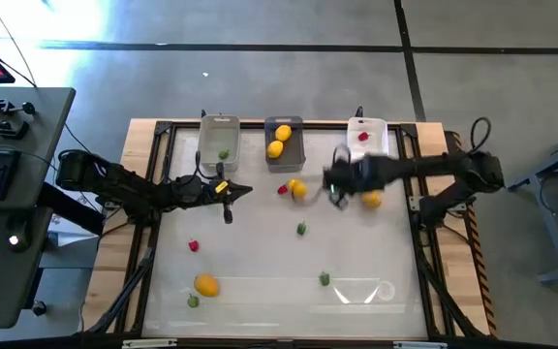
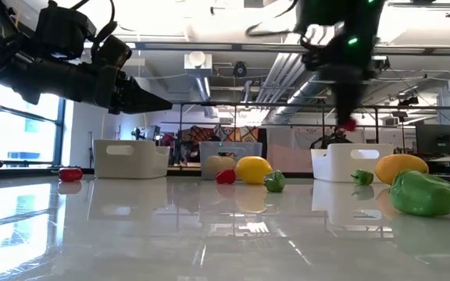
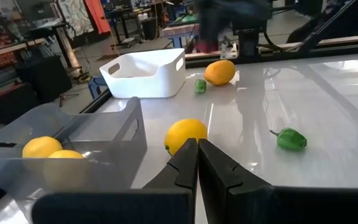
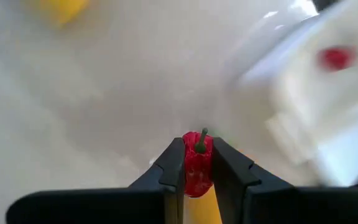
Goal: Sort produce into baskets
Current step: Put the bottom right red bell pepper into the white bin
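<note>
Three baskets stand in a row at the far edge: a clear one (image 1: 219, 142), a dark grey one (image 1: 284, 143) holding two lemons, and a white one (image 1: 367, 137) holding a red piece. My right gripper (image 1: 337, 186) is above the table, just near of the white basket, shut on a small red piece with a green stem (image 4: 197, 165). My left gripper (image 1: 231, 194) is shut and empty, above the table near the clear basket. A lemon (image 1: 298, 188), a red bit (image 1: 282, 190) and an orange fruit (image 1: 371, 200) lie on the table by the right gripper. My right gripper pinches the red piece by its two sides (image 4: 197, 177) between its two fingers, the green stem end (image 4: 202, 140) sticking out past the fingertips. In the low view the fingers point down and the red piece (image 2: 350, 123) is lifted clear, well above the table.
More produce lies loose on the table: a green bit (image 1: 301, 229) in the middle, a red bit (image 1: 194, 246) at the left, an orange fruit (image 1: 206, 285) with a green bit (image 1: 193, 301) near the front left, and a green piece (image 1: 325, 278) near the front.
</note>
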